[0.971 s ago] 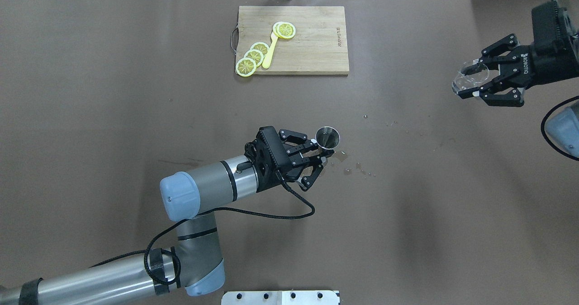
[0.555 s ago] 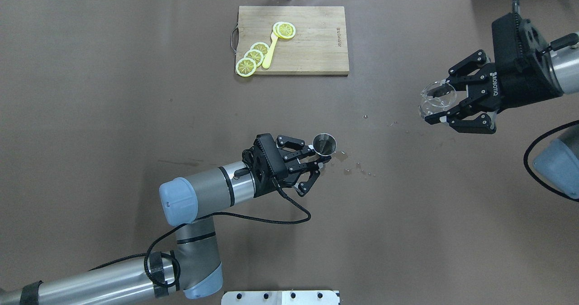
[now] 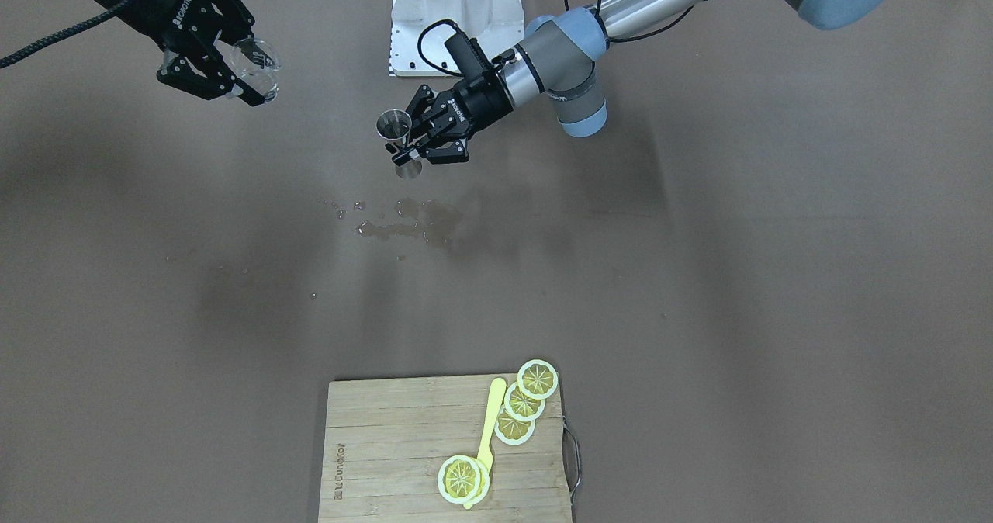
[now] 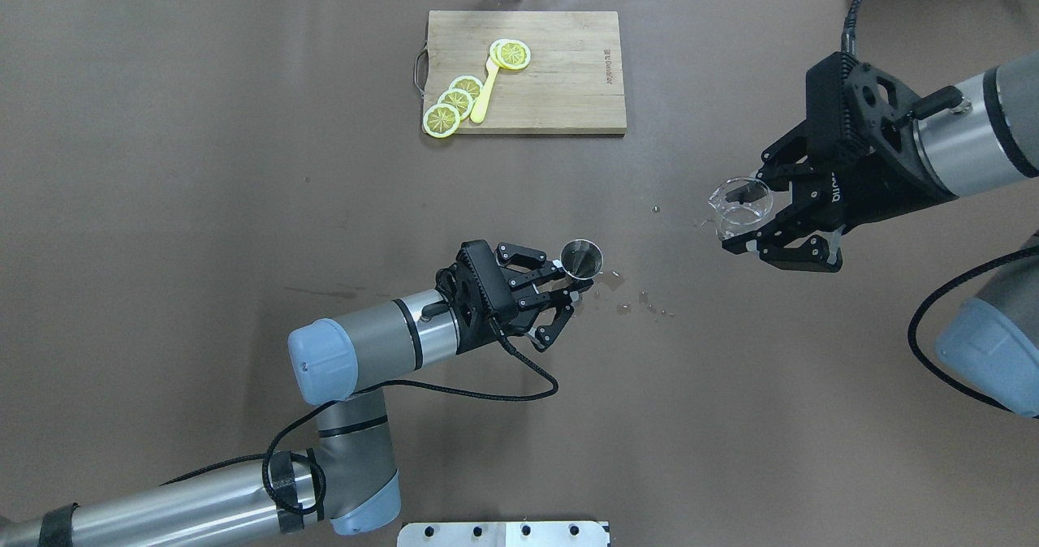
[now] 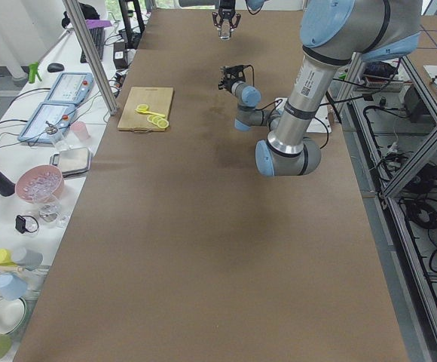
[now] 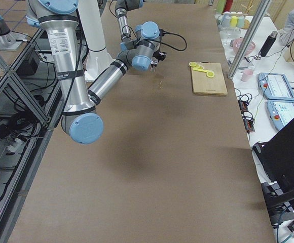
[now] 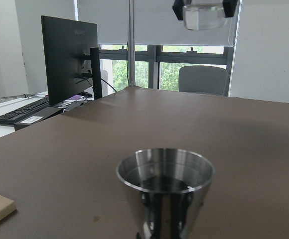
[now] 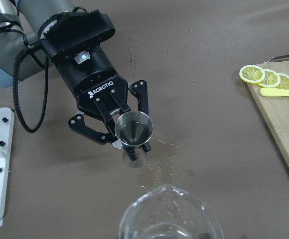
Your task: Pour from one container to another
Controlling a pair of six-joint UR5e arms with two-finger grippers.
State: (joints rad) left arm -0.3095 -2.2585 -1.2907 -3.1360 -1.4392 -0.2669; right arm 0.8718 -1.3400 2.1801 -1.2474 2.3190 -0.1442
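Two arms are over the table (image 4: pixel 203 206), each w/ a container. The left arm comes in from the near-left corner, elbow bent, forearm running out approx level to mid-table, wrist straight. The left gripper (image 4: pixel 575 277) points toward the robot's right, fingers narrowed onto the waist of the metal jigger (image 4: pixel 582 258). The jigger is upright w/ its mouth up. Its base is clear of the surface.

The right arm enters from the far-right side, forearm angled in toward centre, wrist tipped down. The right gripper (image 4: pixel 751 226) is clamped on the glass beaker (image 4: pixel 739 202), one finger each side of the wall. The beaker is lifted clear of the table, approx upright, spout facing the left arm. In the left wrist view it sits high, above the jigger's level. Beaker and jigger are well apart, w/ the beaker off to the jigger's right. Contents hard to read, maybe a little clear liquid.

A wet patch (image 3: pixel 419 224) w/ scattered drops lies on the table just beside the jigger, on the beaker's side.

At the far edge is a wooden board (image 4: pixel 560 76) w/ lemon slices (image 4: pixel 454 101) and a yellow spoon (image 4: pixel 485 92) on it, well apart from both grippers.
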